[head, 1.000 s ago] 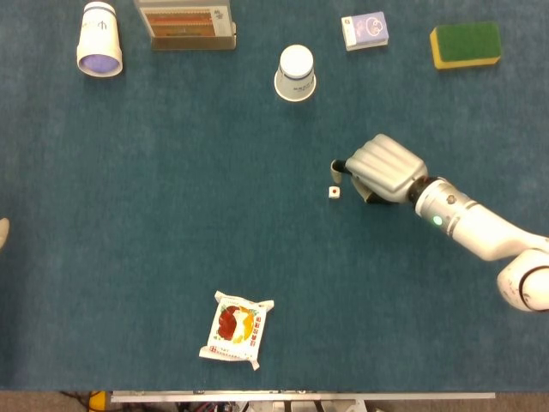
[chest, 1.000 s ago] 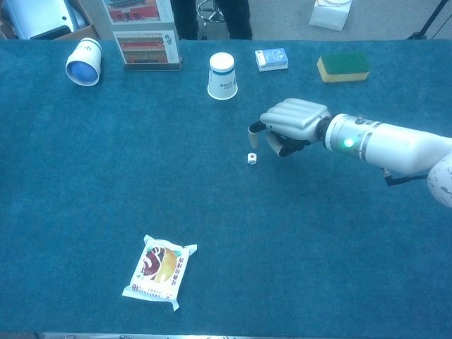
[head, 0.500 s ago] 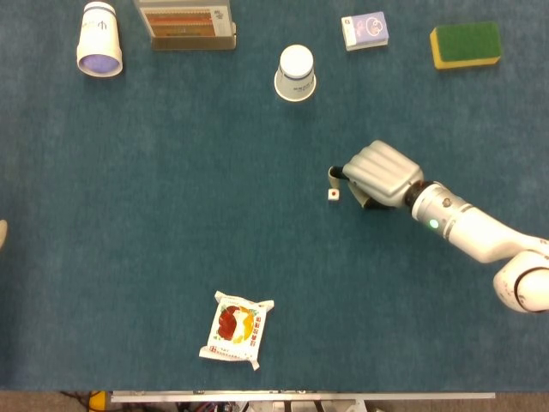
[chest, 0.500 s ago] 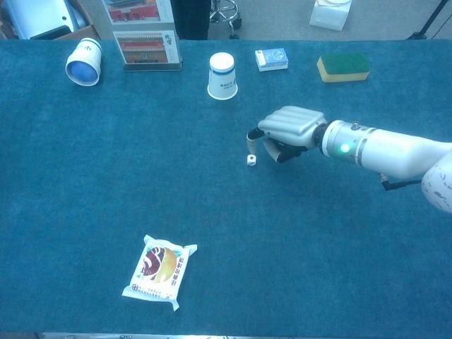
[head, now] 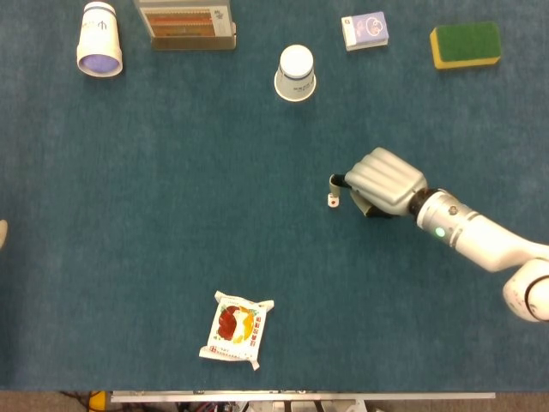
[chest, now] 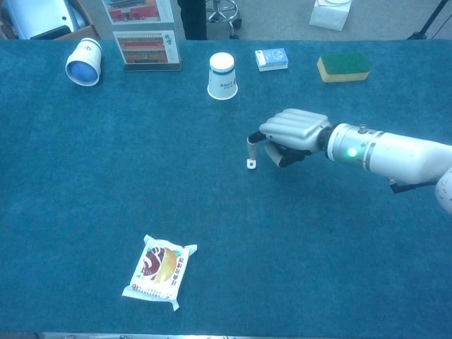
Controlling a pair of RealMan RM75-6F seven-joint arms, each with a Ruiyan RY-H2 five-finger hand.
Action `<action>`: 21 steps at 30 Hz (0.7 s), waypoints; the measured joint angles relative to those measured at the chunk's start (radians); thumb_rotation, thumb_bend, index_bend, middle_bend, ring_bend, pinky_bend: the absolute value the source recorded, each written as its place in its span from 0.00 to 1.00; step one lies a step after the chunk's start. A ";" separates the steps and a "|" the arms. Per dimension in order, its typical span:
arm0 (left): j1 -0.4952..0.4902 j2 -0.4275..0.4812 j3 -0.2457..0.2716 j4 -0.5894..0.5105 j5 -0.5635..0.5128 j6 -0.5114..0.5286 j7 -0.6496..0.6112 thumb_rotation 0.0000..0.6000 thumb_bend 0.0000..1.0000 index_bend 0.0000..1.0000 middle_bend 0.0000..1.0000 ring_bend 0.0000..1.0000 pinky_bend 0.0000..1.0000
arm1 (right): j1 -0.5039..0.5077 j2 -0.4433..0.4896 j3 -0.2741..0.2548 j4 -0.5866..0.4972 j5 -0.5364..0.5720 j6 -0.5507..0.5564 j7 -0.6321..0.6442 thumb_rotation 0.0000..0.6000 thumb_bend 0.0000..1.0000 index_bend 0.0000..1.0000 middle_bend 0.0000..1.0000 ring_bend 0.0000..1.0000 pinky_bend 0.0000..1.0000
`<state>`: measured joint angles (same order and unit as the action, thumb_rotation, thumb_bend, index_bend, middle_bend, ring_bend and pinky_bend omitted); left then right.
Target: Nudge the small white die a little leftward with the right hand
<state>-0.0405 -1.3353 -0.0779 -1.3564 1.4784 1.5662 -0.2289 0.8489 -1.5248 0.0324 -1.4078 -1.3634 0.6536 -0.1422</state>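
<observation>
Your right hand [head: 383,180] [chest: 293,131] sits low over the table, knuckles up, fingers curled under, one fingertip [head: 334,181] extended downward at its left edge. Forearm reaches in from the right.

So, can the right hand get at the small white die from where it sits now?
Probably yes. The right hand lies just right of the small white die, one extended finger reaching down almost to it, and only bare blue tabletop lies to the die's left. Actual contact cannot be told.
</observation>
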 measured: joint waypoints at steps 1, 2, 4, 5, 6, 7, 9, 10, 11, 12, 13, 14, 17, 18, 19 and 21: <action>0.000 0.000 0.000 -0.001 0.000 0.000 0.001 1.00 0.25 0.44 0.35 0.24 0.43 | -0.002 0.005 -0.002 -0.009 0.002 0.001 -0.003 1.00 1.00 0.39 1.00 1.00 1.00; 0.000 0.000 0.000 -0.001 0.000 0.000 0.002 1.00 0.25 0.44 0.35 0.24 0.43 | -0.003 0.009 -0.003 -0.017 0.004 0.003 -0.004 1.00 1.00 0.40 1.00 1.00 1.00; -0.001 0.001 0.000 -0.003 0.000 -0.001 0.004 1.00 0.25 0.44 0.35 0.24 0.43 | -0.006 0.019 -0.007 -0.036 0.006 0.006 -0.008 1.00 1.00 0.40 1.00 1.00 1.00; -0.001 0.001 0.000 -0.003 0.000 -0.002 0.005 1.00 0.25 0.44 0.35 0.24 0.43 | -0.007 0.024 -0.008 -0.044 0.007 0.007 -0.010 1.00 1.00 0.40 1.00 1.00 1.00; -0.001 0.001 0.000 -0.004 0.001 -0.002 0.006 1.00 0.25 0.44 0.35 0.24 0.43 | -0.008 0.028 -0.009 -0.053 0.008 0.009 -0.011 1.00 1.00 0.40 1.00 1.00 1.00; -0.001 0.001 0.000 -0.004 0.001 -0.002 0.007 1.00 0.25 0.44 0.35 0.24 0.43 | -0.009 0.034 -0.011 -0.064 0.008 0.011 -0.013 1.00 1.00 0.40 1.00 1.00 1.00; -0.002 0.001 -0.001 -0.005 0.001 -0.002 0.007 1.00 0.25 0.44 0.35 0.24 0.43 | -0.012 0.041 -0.013 -0.079 0.007 0.018 -0.016 1.00 1.00 0.40 1.00 1.00 1.00; -0.002 0.001 -0.001 -0.005 0.001 -0.002 0.008 1.00 0.25 0.44 0.35 0.24 0.43 | -0.013 0.046 -0.014 -0.086 0.007 0.023 -0.019 1.00 1.00 0.40 1.00 1.00 1.00; -0.002 0.000 -0.001 -0.005 0.001 -0.002 0.008 1.00 0.25 0.44 0.35 0.24 0.43 | -0.015 0.048 -0.015 -0.089 0.007 0.026 -0.021 1.00 1.00 0.40 1.00 1.00 1.00; -0.002 0.000 -0.001 -0.005 0.002 -0.002 0.007 1.00 0.25 0.44 0.35 0.24 0.43 | -0.015 0.049 -0.015 -0.090 0.008 0.026 -0.022 1.00 1.00 0.40 1.00 1.00 1.00; -0.002 0.000 -0.001 -0.005 0.003 -0.002 0.007 1.00 0.25 0.44 0.35 0.24 0.43 | -0.015 0.049 -0.016 -0.090 0.010 0.026 -0.024 1.00 1.00 0.40 1.00 1.00 1.00; -0.002 0.000 -0.001 -0.005 0.003 -0.001 0.007 1.00 0.25 0.44 0.35 0.24 0.43 | -0.015 0.050 -0.016 -0.089 0.012 0.025 -0.025 1.00 1.00 0.40 1.00 1.00 1.00; 0.000 0.001 0.000 -0.004 0.001 -0.001 0.005 1.00 0.25 0.44 0.35 0.24 0.43 | -0.014 0.052 -0.018 -0.089 0.019 0.021 -0.030 1.00 1.00 0.40 1.00 1.00 1.00; 0.000 0.000 0.000 -0.003 0.001 -0.002 0.004 1.00 0.25 0.44 0.35 0.24 0.43 | -0.014 0.053 -0.019 -0.090 0.021 0.020 -0.032 1.00 1.00 0.40 1.00 1.00 1.00; 0.000 0.000 0.000 -0.003 0.001 -0.002 0.003 1.00 0.25 0.44 0.35 0.24 0.43 | -0.014 0.054 -0.020 -0.091 0.023 0.019 -0.035 1.00 1.00 0.41 1.00 1.00 1.00; 0.000 0.000 0.000 -0.002 0.001 -0.002 0.003 1.00 0.25 0.44 0.35 0.24 0.43 | -0.014 0.055 -0.022 -0.094 0.028 0.018 -0.040 1.00 1.00 0.41 1.00 1.00 1.00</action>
<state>-0.0404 -1.3352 -0.0782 -1.3583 1.4795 1.5643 -0.2261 0.8349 -1.4693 0.0106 -1.5019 -1.3350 0.6717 -0.1820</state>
